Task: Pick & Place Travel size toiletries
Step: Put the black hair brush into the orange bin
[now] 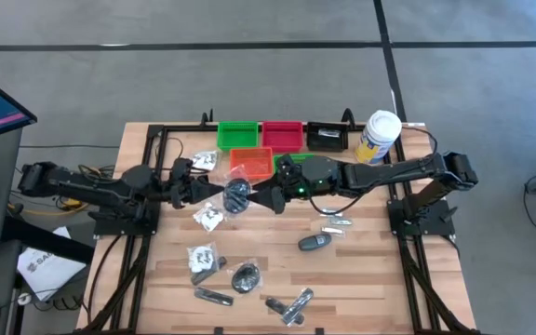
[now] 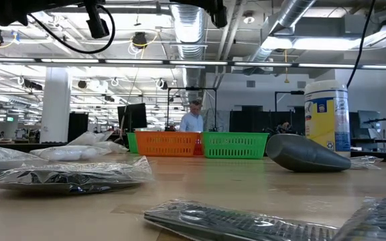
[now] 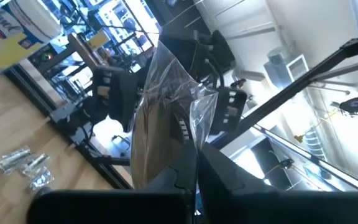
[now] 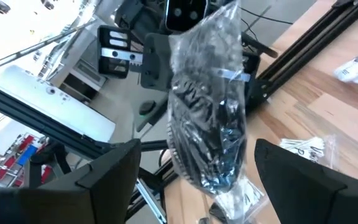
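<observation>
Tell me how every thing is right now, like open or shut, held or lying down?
Left gripper: shut on the bagged black piece.
Right gripper: open, its fingers on either side of the bag.
Bagged black piece: held up off the table.
Grey oval: lying loose on the table.
White canister: standing upright, lid on.
Orange tray: sitting on the table; contents cannot be told.

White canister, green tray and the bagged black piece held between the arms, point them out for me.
white canister [image 1: 378, 136], high view, its label.
green tray [image 1: 238, 134], high view, its rim.
bagged black piece [image 4: 210, 118], right wrist view, its middle.
</observation>
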